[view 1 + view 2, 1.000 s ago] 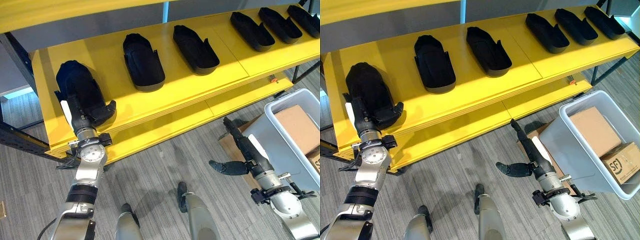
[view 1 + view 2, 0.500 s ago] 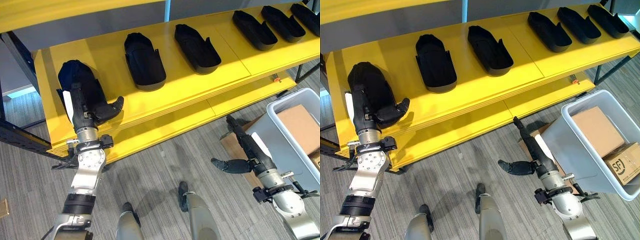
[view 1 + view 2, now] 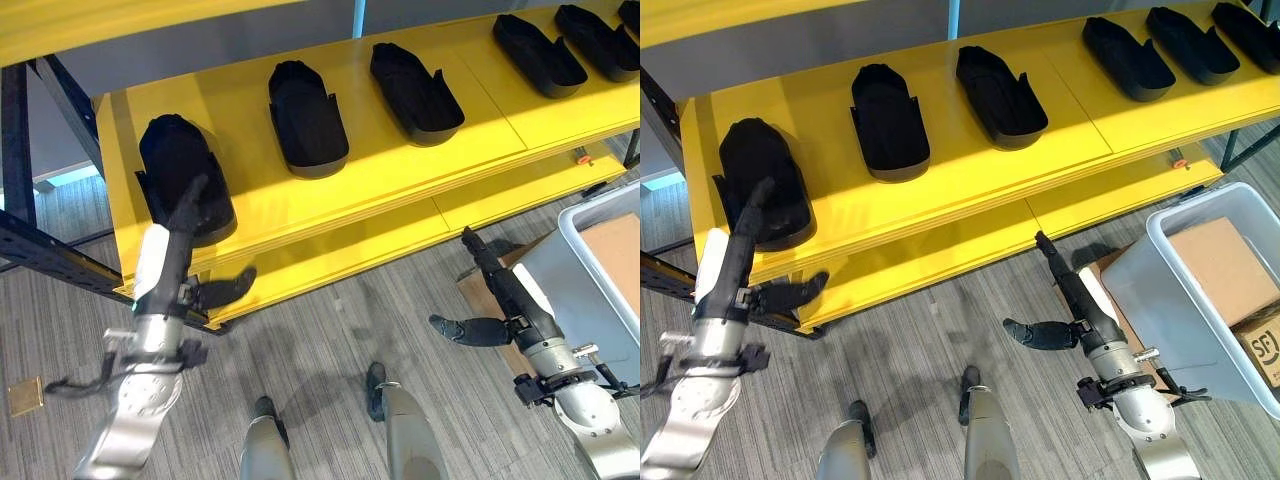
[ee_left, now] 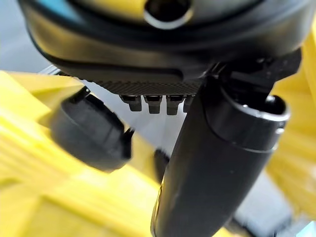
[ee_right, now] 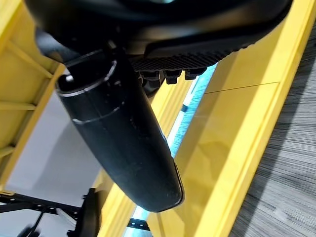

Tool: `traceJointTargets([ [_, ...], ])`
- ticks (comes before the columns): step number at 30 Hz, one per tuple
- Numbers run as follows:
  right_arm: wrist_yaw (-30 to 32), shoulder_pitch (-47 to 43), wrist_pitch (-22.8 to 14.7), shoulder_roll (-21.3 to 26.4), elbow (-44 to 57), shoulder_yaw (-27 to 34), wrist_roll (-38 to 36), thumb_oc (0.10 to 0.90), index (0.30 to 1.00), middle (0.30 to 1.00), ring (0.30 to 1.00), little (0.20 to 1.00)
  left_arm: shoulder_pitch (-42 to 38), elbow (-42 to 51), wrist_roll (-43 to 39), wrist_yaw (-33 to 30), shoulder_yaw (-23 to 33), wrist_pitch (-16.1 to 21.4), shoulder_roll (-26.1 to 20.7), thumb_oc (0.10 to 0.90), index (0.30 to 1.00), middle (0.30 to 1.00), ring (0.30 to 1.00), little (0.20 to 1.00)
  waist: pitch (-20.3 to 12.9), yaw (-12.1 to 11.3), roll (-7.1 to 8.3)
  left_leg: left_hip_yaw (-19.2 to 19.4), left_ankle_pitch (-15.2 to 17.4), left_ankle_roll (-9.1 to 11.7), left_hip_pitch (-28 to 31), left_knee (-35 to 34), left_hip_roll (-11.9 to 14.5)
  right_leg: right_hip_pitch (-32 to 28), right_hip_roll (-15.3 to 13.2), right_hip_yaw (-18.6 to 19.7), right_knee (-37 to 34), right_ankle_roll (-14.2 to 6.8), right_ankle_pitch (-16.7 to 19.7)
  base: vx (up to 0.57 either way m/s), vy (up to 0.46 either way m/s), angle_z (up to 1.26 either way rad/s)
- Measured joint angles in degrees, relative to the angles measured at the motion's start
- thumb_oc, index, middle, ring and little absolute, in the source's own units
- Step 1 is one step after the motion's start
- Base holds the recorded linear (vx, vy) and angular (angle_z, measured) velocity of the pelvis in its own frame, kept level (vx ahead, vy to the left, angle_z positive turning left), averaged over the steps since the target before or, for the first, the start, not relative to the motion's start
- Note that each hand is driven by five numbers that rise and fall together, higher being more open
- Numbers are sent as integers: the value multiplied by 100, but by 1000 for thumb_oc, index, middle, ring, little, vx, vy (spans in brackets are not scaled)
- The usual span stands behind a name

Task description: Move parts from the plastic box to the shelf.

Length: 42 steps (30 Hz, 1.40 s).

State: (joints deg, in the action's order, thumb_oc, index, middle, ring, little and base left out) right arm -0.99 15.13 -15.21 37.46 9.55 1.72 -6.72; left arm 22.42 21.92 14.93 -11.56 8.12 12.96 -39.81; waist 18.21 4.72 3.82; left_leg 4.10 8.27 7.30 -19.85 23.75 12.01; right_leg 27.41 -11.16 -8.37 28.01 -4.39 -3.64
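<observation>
Several black moulded parts lie in a row on the yellow shelf [image 3: 390, 165]. The leftmost part [image 3: 180, 170] rests near the shelf's left end, and it appears again as a dark part [image 4: 91, 131] in the left wrist view. My left hand [image 3: 172, 250] reaches over the shelf edge to the near end of that part, open with straight fingers and the thumb spread, holding nothing. My right hand [image 3: 500, 295] is low over the floor beside the grey plastic box [image 3: 1162, 240], open and empty. Its thumb [image 5: 123, 133] points along the yellow shelf edge [image 5: 237, 123].
More parts [image 3: 308, 118] [image 3: 415, 92] [image 3: 538, 55] lie further right on the shelf. Cardboard boxes [image 3: 1215, 265] sit inside the plastic box. A lower yellow shelf [image 3: 500, 195] runs beneath. A black frame post [image 3: 40, 260] stands at the left, above grey floor.
My left hand has drawn partly back from the leftmost part, thumb spread. The part stays on the shelf. The camera has shifted; the right hand holds its pose.
</observation>
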Motion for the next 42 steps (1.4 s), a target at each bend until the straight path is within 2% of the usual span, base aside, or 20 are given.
traceJointTargets([
  [3, -58, -13, 11, -8, 4, 0, 10, 900, 1000, 1000, 1000, 1000, 43, 55, 121, 204, 3, 77, 49, 900, 1000, 1000, 1000, 1000, 14, -91, -29, -58, -16, -5, -5, 5, -45, -4, -61, -49, 44, 18, -8, -5, -15, 12],
  [8, -43, -135, 1, -5, 146, 2, 126, 900, 1000, 1000, 1000, 1000, 10, 56, 123, 336, -11, 85, 51, 900, 1000, 1000, 1000, 1000, 14, -92, -27, -126, -42, 3, -14, 3, -45, -12, -63, -92, 95, 3, -61, -10, -22, 5],
  [15, -38, -154, 23, 1, 146, -2, 216, 900, 1000, 1000, 1000, 1000, -301, -159, 240, 692, -514, 80, 50, 900, 1000, 1000, 1000, 1000, 13, -24, -27, -166, -80, -11, -15, 0, -24, -11, -57, -123, 160, 31, -107, -9, -18, 2],
  [21, -37, -157, 57, 0, 144, -4, 218, 900, 1000, 1000, 1000, 1000, -570, -587, 623, 749, -594, 46, 50, 900, 1000, 1000, 1000, 1000, 9, -9, -20, -167, -81, -10, -15, 1, -21, -10, -53, -123, 161, 32, -106, 0, 0, 0],
  [27, -37, -163, 66, -1, 143, -3, 219, 900, 1000, 1000, 1000, 1000, -663, -621, 1118, 762, -599, -43, 9, 900, 1000, 1000, 1000, 1000, 5, -14, -14, -169, -81, -10, -8, 20, -24, -10, -57, -127, 158, 37, -98, 0, 0, 0],
  [31, -50, -157, 138, -11, 142, -2, 220, 900, 1000, 1000, 1000, 1000, -667, -566, 1538, 914, -430, -82, -15, 900, 1000, 1000, 1000, 1000, 4, -15, -12, -168, -81, -9, -10, 20, -21, -10, -55, -121, 164, 36, -100, 0, 0, 0],
  [39, -286, -133, 343, -101, 139, 44, 215, 900, 1000, 1000, 1000, 1000, -531, -89, 2028, 991, 752, -186, -238, 900, 1000, 1000, 1000, 1000, -4, -24, 3, -164, -81, -8, -16, 17, -20, -9, -54, -118, 156, 36, -99, 0, 0, 0],
  [42, -372, -136, 391, -123, 139, 56, 213, 900, 1000, 1000, 1000, 1000, -545, 231, 2030, 1004, 857, -189, -273, 900, 1000, 1000, 1000, 1000, -4, -33, 3, -165, -81, -8, -16, 15, -22, -9, -56, -124, 144, 36, -95, 0, 0, 0],
])
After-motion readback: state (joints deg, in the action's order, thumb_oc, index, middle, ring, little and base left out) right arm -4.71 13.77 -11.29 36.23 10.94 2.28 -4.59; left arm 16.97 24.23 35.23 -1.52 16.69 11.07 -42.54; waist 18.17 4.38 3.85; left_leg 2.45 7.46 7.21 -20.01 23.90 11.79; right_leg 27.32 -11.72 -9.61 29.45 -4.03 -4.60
